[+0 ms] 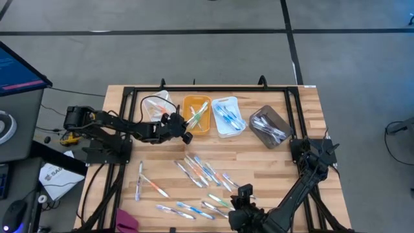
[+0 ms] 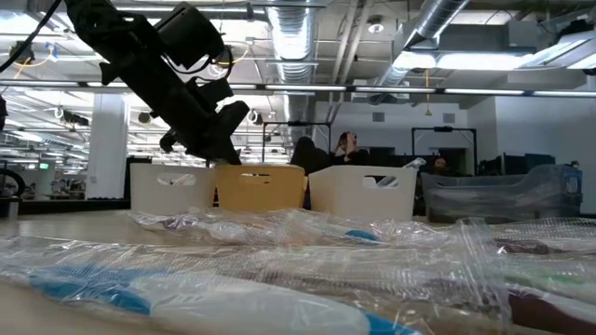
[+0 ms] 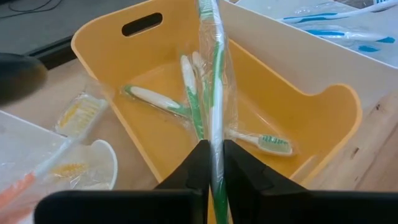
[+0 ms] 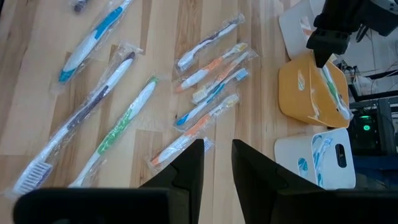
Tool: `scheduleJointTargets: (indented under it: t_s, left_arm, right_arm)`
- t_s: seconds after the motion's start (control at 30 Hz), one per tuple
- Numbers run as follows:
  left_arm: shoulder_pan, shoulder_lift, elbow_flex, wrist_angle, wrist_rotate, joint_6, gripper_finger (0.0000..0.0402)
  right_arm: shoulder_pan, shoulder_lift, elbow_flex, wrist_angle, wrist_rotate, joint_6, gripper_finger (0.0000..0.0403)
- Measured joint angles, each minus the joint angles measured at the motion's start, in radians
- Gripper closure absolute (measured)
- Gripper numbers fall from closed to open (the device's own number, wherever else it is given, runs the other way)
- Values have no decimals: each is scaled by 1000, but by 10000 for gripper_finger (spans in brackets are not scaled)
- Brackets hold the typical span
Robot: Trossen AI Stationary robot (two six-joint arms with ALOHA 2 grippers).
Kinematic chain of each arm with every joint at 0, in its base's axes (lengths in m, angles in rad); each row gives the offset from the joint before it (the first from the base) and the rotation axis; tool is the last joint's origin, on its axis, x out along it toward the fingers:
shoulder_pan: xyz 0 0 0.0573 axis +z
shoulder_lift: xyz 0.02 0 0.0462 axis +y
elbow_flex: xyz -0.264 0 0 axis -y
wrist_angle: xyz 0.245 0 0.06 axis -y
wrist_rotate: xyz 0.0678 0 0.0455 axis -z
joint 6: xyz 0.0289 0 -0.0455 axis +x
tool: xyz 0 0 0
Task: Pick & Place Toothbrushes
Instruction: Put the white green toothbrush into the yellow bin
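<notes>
My left gripper (image 1: 186,127) is at the near rim of the yellow bin (image 1: 196,116), shut on a green-and-white toothbrush (image 3: 215,74) in a clear wrapper. Inside that bin (image 3: 292,112) lie more green toothbrushes (image 3: 186,99). Several wrapped toothbrushes (image 1: 202,173) in blue, orange and green lie flat on the wooden table. My right gripper (image 1: 244,193) hovers over them near the table's front edge. In its wrist view the fingers (image 4: 217,163) stand open with nothing between them. My left gripper pinches the green toothbrush, wrapper and all, between its two fingers (image 3: 200,163), on the shaft (image 3: 216,140) toward one end. The fingers slant down from the table's left and lie along the brush. It sticks out ahead of them, slanting across the yellow bin's opening, off the table.
A white bin (image 1: 159,107) with orange brushes stands left of the yellow one. To the right are a white bin (image 1: 228,116) with blue brushes and a grey bin (image 1: 270,126). A black frame rims the table (image 1: 318,124). People sit in the room behind.
</notes>
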Motion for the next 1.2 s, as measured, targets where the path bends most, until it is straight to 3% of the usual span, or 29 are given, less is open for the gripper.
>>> scheduleJointTargets:
  t_s: [0.83, 1.2]
  left_arm:
    - [52, 0, 0, -1, 53, 2, 368]
    - [52, 0, 0, -1, 56, 7, 324]
  right_arm:
    - [-1, 0, 0, 1, 0, 0, 327]
    - [-1, 0, 0, 0, 0, 0, 327]
